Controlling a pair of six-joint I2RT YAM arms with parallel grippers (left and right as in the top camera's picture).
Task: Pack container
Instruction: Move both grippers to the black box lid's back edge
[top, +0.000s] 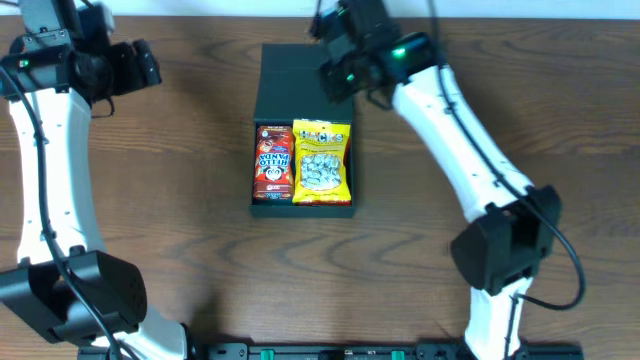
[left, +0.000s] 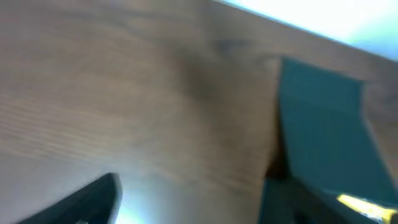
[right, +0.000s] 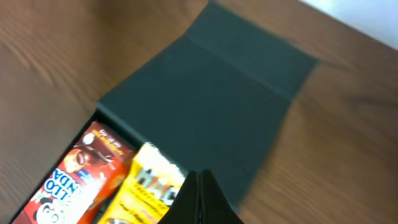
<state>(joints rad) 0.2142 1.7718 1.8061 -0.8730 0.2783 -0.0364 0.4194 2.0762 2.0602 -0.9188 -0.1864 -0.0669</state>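
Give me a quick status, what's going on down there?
Left tool open, off to the side. Right tool shut, over the lid. Container open, red box and yellow packet inside.

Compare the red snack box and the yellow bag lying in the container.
The red snack box is narrow; the yellow bag is wider. The red snack box lies on the robot's left, the yellow bag on its right. Both lie flat, side by side, in the open container.
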